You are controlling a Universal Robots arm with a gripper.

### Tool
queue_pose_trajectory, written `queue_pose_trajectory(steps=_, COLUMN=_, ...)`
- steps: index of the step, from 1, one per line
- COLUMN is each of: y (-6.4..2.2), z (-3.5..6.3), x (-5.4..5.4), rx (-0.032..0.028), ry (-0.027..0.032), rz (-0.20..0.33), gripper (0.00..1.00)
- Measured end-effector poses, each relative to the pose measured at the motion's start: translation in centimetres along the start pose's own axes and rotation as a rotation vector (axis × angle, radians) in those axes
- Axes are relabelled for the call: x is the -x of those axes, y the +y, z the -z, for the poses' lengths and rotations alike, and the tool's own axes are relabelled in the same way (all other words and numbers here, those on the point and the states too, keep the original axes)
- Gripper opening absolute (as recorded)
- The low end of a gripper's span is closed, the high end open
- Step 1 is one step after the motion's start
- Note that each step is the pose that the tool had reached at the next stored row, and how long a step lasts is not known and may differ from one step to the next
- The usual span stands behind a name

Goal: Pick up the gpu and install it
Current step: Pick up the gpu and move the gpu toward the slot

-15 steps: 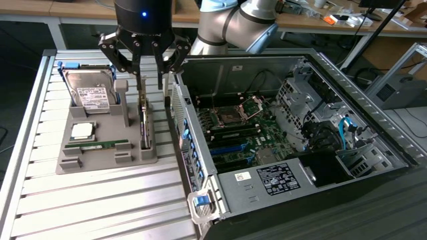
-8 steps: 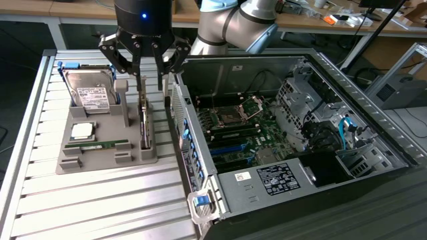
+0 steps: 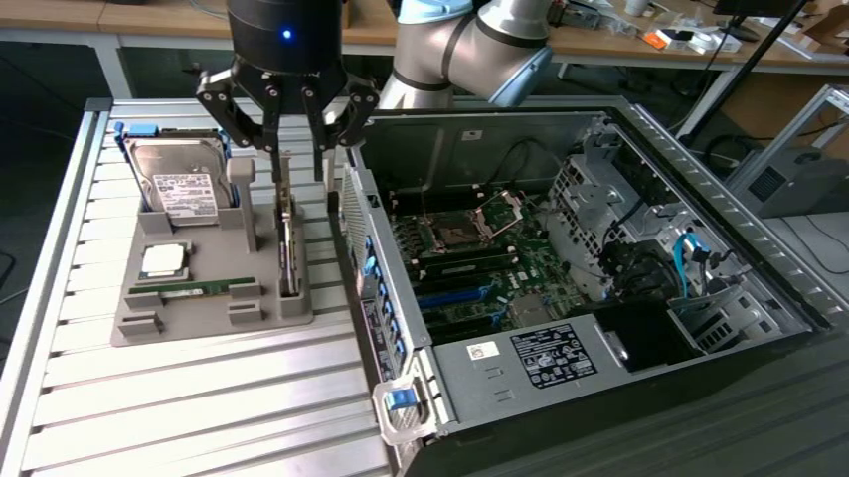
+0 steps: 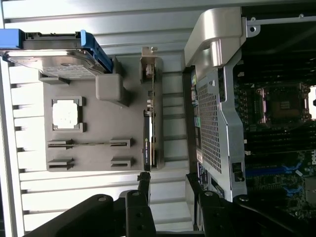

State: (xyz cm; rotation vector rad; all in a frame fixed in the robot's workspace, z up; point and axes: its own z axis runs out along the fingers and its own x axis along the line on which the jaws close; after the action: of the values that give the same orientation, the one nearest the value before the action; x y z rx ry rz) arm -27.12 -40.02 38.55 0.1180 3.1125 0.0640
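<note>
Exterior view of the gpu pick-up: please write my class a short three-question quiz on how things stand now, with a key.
1. True or false: the gpu is already seated in the computer case.
2. Choose one. The end effector is: A) shut on the gpu; B) open, above the gpu; C) deep inside the computer case.
3. Short answer: what keeps the gpu standing on edge?

Key
1. False. It stands outside the computer case.
2. B.
3. A slot in the grey holder.
</note>
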Motion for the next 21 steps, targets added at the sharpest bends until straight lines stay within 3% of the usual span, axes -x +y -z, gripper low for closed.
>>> queue_pose_trajectory(steps=21, y=-0.02, z=-0.36, x=-0.01, rx=0.0, ry=0.0, rz=0.0, gripper=0.42)
